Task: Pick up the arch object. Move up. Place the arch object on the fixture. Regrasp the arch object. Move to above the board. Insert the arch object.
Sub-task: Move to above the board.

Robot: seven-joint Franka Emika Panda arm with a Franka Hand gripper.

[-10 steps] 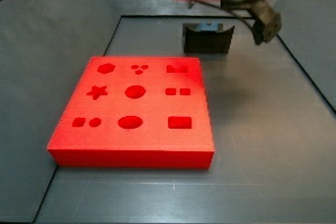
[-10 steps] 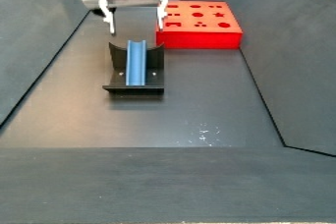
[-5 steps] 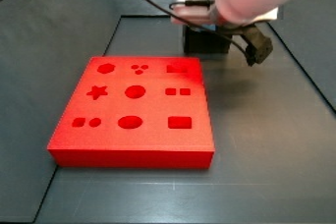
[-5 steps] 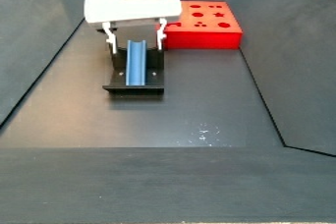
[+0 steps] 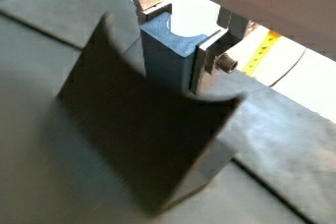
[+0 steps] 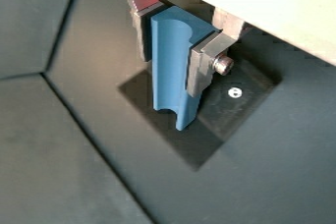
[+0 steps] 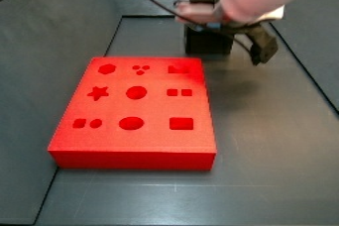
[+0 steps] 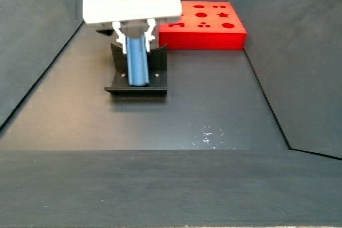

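Note:
The grey-blue arch object (image 6: 172, 90) lies along the curved dip of the dark fixture (image 6: 226, 135), its notched end showing in a wrist view (image 5: 167, 61). My gripper (image 6: 171, 63) is down over the fixture, and its silver fingers (image 6: 203, 66) press both long sides of the arch object. In a side view the gripper (image 8: 136, 40) stands over the fixture (image 8: 135, 91) with the blue piece (image 8: 136, 64) between its fingers. In a side view the arm hides the piece, and the gripper (image 7: 215, 28) is over the fixture (image 7: 204, 42).
The red board (image 7: 133, 111) with shaped recesses lies on the dark floor beside the fixture; it also shows in a side view (image 8: 205, 26). Sloping dark walls (image 8: 40, 62) enclose the work area.
The gripper has come down over the fixture and its fingers have closed in on the sides of the arch object. The piece has shifted slightly, and the board has not moved.

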